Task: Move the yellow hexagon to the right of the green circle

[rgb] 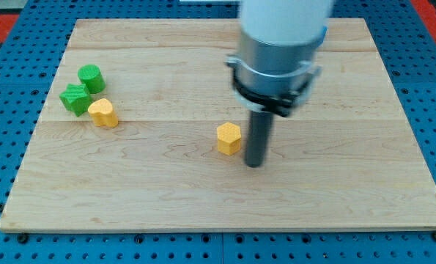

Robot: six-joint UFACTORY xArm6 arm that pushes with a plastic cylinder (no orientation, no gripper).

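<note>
Sitting mid-board, the small yellow hexagon block [229, 138], likely light and slide-prone, has my bare tip [255, 163], holding nothing, just beside its right face, ready to shove toward the left-edge green round block [91, 78].

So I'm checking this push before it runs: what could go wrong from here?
1. My tip sits just to the view's right of the yellow hexagon; an off-centre push left could let it slip aside.
2. The other yellow block and the green star-like block crowd the green circle, so the hexagon may knock them on arrival.
</note>
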